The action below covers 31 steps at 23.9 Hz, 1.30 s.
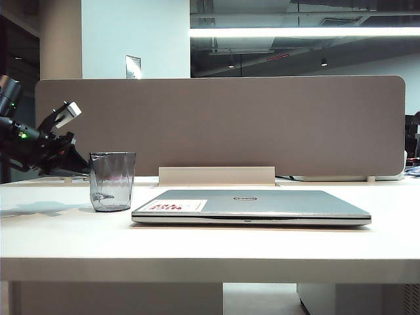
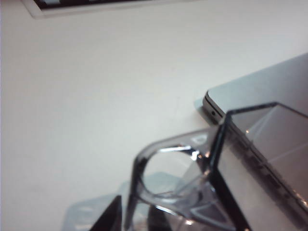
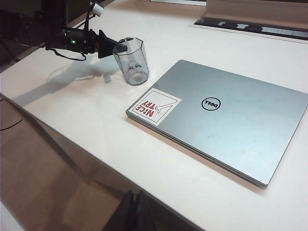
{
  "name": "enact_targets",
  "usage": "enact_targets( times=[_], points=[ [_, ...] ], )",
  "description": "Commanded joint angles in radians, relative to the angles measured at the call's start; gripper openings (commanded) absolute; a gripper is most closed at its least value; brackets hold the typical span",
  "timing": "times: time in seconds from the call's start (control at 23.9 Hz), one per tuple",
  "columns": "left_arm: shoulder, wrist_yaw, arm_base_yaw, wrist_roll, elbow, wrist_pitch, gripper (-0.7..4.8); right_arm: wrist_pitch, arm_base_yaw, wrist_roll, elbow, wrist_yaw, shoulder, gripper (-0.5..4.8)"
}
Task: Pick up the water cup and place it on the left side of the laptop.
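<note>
There, the water cup (image 1: 112,181) stood upright on the white table (image 1: 210,246), just beside the left corner of the laptop (image 1: 252,207), and I could see nothing inside it. It was see-through, smoky grey plastic with flat, angled sides. The left gripper (image 3: 114,50) was right at the cup's rim, on the side away from the laptop. Its fingers were slightly open, but I could not tell whether they touched the cup. The right gripper (image 3: 136,211) hung over the near edge of the table, well apart from the cup, with its dark fingers pressed together and holding nothing. The laptop was thin, smooth and silver, closed flat, with a white and red sticker (image 3: 153,107) at the corner nearest the cup.
</note>
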Motion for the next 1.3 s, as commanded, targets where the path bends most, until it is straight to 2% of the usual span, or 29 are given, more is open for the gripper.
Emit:
enact_targets(
  times=[0.04,0.59,0.67,0.79,0.92,1.3],
  points=[
    [-0.004,0.002,-0.001,0.002,0.002,-0.037,0.66,0.010,0.001,-0.001,0.001,-0.002,-0.002,-0.07],
    [-0.103,-0.023,0.031,0.000,0.002,-0.224,0.66,0.010,0.001,-0.001,0.001,-0.028,-0.003,-0.07],
    [-0.127,-0.037,0.032,-0.008,0.002,-0.222,0.54,0.010,0.001,-0.001,0.001,-0.029,-0.002,-0.07],
    [-0.162,-0.088,0.029,-0.006,0.003,-0.213,-0.06,0.010,0.001,-0.001,0.001,-0.029,-0.003,-0.07],
    [-0.186,-0.139,0.024,-0.008,0.009,-0.179,-0.06,0.010,0.001,-0.001,0.001,-0.029,-0.002,-0.07],
    [-0.151,-0.151,-0.020,-0.025,0.081,-0.131,-0.06,-0.002,0.001,-0.004,0.001,-0.029,-0.003,-0.07]
  ],
)
